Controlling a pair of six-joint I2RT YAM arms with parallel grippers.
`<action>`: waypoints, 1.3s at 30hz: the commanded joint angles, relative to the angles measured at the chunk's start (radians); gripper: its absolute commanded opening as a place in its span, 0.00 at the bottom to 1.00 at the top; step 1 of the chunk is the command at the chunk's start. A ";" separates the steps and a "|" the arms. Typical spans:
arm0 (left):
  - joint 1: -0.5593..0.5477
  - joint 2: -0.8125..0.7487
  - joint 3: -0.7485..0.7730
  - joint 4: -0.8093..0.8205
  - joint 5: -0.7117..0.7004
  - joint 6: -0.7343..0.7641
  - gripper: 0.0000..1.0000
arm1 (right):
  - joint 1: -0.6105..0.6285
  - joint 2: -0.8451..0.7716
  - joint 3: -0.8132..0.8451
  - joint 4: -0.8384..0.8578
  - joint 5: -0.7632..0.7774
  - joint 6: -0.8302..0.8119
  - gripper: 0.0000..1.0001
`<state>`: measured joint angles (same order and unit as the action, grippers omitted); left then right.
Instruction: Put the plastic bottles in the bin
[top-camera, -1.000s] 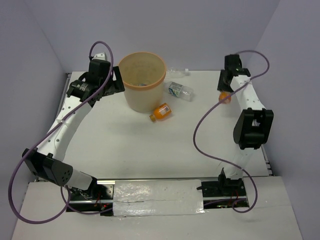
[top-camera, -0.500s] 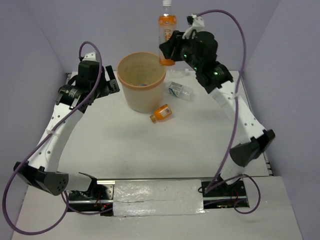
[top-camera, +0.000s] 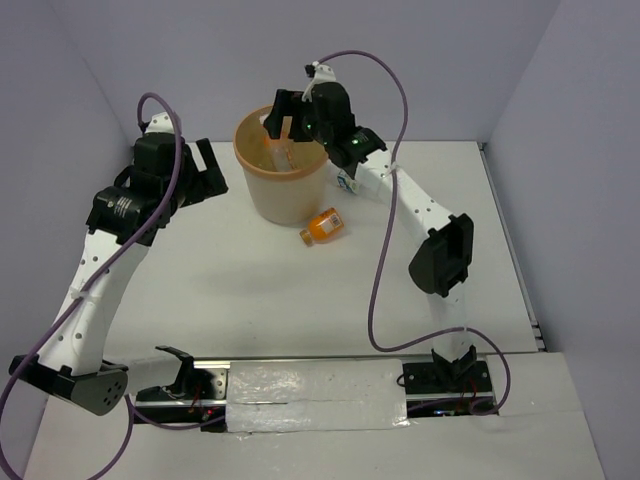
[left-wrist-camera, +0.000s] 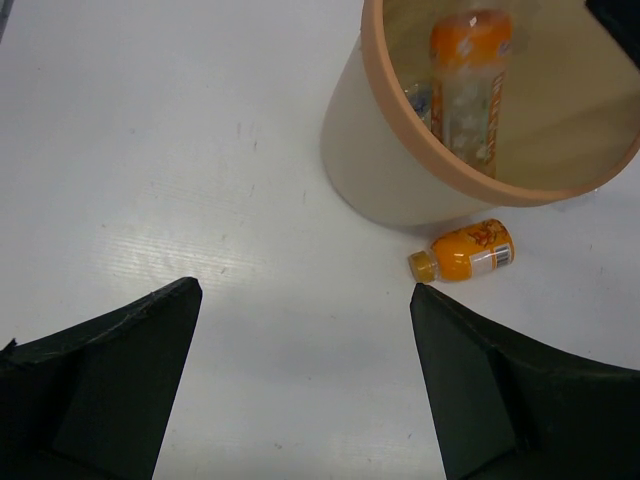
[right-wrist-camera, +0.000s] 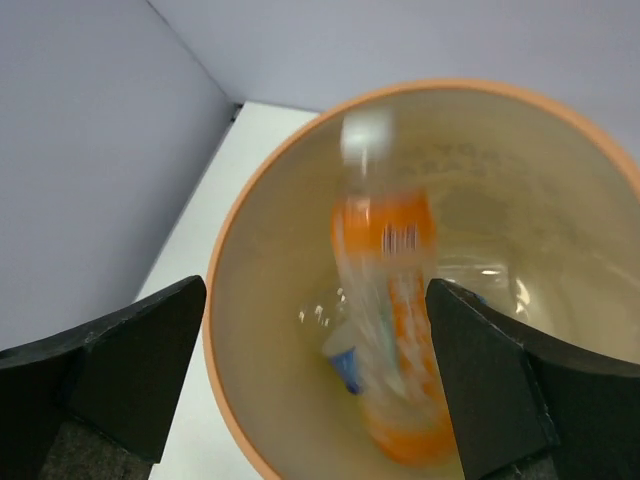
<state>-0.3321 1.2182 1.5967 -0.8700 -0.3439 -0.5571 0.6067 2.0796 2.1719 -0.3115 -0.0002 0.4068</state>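
1. Count: one round pale orange-tan plastic bin (top-camera: 285, 190). Two orange bottles in view.
2. The tall orange plastic bottle with a white cap (right-wrist-camera: 392, 330) is inside the bin, cap uppermost. The small orange plastic bottle (left-wrist-camera: 465, 252) lies on its side on the white surface (top-camera: 250, 290), just beside the bin's base on its near right; touching or not, cannot tell.
3. At least one clear plastic bottle with a blue cap (right-wrist-camera: 345, 365) lies at the bin's bottom, beside the tall orange one. Clear ones cannot be counted further: glare and overlap.
4. Right end effector (top-camera: 283, 115) sits over the bin's mouth, fingers spread, gripping nothing; the tall bottle lies below and between them in the right wrist view.
5. Left end effector (left-wrist-camera: 302, 292) hangs above the surface left of the bin, fingers spread wide, nothing between them.
6. Edges: the bin stands toward the far edge of the surface, lavender walls (top-camera: 60, 120) close on left, far and right sides. A broad stretch of white surface lies between the bin and the arm bases.
7. Hard to read: the tall bottle is motion-blurred in the right wrist view, label illegible; cannot tell whether it rests on the bottom. Both wrist views cut their own fingers off at the frame's lower edge.
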 joint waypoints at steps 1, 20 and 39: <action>0.005 -0.026 -0.001 0.006 -0.021 -0.004 1.00 | 0.008 -0.128 0.048 0.055 0.068 -0.022 1.00; 0.005 0.041 -0.023 0.075 0.008 0.025 1.00 | -0.185 -0.811 -1.010 -0.080 0.177 0.322 1.00; 0.005 -0.002 0.032 0.017 0.008 0.045 1.00 | -0.094 -0.399 -1.275 0.535 0.005 0.834 1.00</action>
<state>-0.3309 1.2522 1.6222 -0.8680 -0.3202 -0.5400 0.5064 1.6482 0.8284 0.1337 0.0063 1.1831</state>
